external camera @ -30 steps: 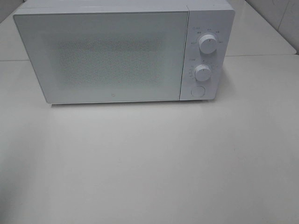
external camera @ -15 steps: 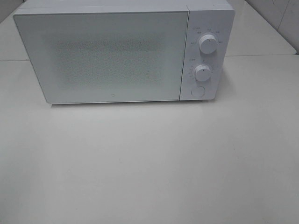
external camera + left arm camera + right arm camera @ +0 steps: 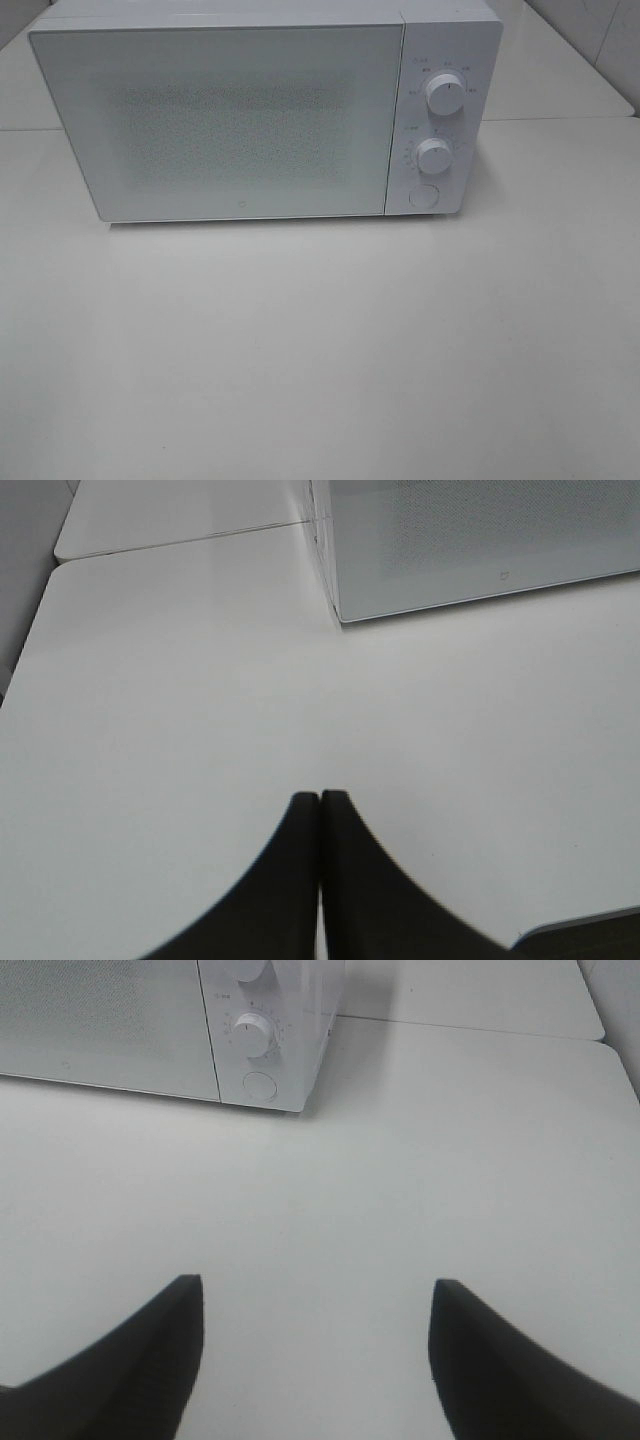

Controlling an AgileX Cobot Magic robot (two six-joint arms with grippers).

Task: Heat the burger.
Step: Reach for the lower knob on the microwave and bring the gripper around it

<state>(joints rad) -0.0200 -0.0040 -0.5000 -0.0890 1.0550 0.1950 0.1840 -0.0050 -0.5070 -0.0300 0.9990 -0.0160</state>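
Change: none; microwave stayed shut.
Left gripper: pressed together, empty.
Right gripper: spread, empty.
Burger: unseen; possibly already inside, or the task had not begun.

Open table surface is left before the microwave; the way inside is blocked by its shut door.

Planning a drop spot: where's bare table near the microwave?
In front of the microwave the table is bare edge to edge. Narrower bare strips lie left of the microwave and right of its knobs. Only the back is taken, by the microwave itself.
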